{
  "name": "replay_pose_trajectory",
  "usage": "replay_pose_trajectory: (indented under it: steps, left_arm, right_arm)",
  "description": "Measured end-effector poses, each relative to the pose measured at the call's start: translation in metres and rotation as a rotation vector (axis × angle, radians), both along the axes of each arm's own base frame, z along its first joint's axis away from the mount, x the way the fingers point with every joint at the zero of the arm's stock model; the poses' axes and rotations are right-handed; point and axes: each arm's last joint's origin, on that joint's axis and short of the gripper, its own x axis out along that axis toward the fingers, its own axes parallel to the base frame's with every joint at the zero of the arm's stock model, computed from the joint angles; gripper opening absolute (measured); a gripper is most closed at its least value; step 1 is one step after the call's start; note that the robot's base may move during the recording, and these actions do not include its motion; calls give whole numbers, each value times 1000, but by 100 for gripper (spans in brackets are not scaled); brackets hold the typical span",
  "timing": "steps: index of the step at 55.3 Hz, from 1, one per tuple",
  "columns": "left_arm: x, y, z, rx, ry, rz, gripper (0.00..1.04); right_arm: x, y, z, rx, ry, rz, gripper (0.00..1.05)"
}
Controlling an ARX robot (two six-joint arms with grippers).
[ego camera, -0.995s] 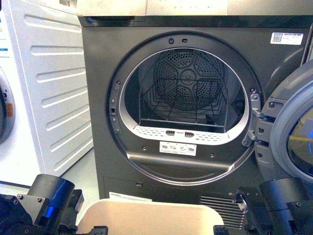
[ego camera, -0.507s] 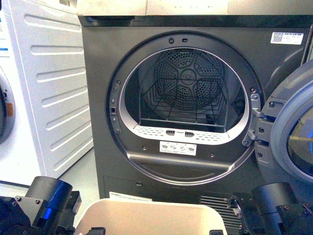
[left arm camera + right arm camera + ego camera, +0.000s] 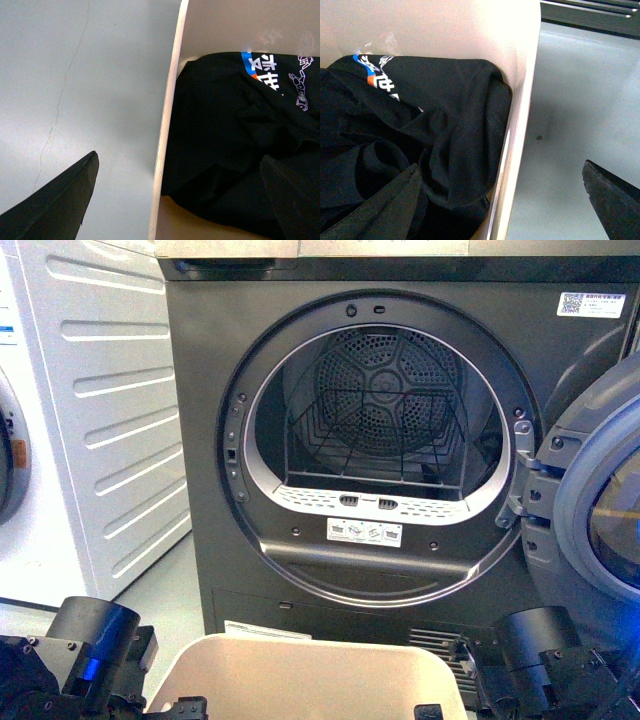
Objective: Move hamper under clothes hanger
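Note:
The beige hamper [image 3: 300, 652] stands at the bottom middle of the front view, close in front of the dryer. A black garment with printed lettering [image 3: 225, 135] lies inside it. My left gripper [image 3: 178, 155] is open and straddles the hamper's left rim [image 3: 167, 115], one finger [image 3: 60, 205] over the floor and the other [image 3: 295, 195] over the garment. Astride the right rim [image 3: 520, 115], my right gripper [image 3: 501, 164] is also open, one finger [image 3: 385, 210] inside and one [image 3: 615, 200] outside. The clothes hanger is out of view.
A dark grey dryer [image 3: 200, 440] fills the view ahead, its round door [image 3: 600, 510] swung out at the right. A white washing machine [image 3: 100, 420] stands at the left. Grey floor [image 3: 75, 75] lies on both sides of the hamper. The dryer's vent grille [image 3: 590, 10] is near its right corner.
More of the hamper shows at the bottom of the front view. The right arm sits lower in that view, and has come inward toward the hamper.

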Motion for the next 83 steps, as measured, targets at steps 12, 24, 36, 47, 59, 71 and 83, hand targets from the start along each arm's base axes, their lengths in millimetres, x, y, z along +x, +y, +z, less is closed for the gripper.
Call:
replay_pose_trajectory:
  steps: [12,24,36,47,59,71,83]
  left_arm:
    - [6,1,-5,3,-2,5,90]
    - [15,1,-1,5,-21,11,52]
    - [16,1,-2,15,-21,13,11]
    - [17,2,-2,14,-24,5,4]
    - [16,1,-3,7,-24,-1,4]
    - [15,-5,-1,1,-26,-22,4]
    - [13,-14,5,-5,-26,-46,4]
  right_arm:
    - [3,0,-6,-11,9,-7,94]
    - [7,0,-9,-29,17,-21,73]
    - [7,0,-11,-39,25,-41,32]
    - [7,1,-11,-29,30,-59,3]
    - [-1,0,-9,-31,26,-87,3]
    - [-22,-3,-2,-30,34,-102,3]
    - [-30,-7,4,-27,23,-113,3]
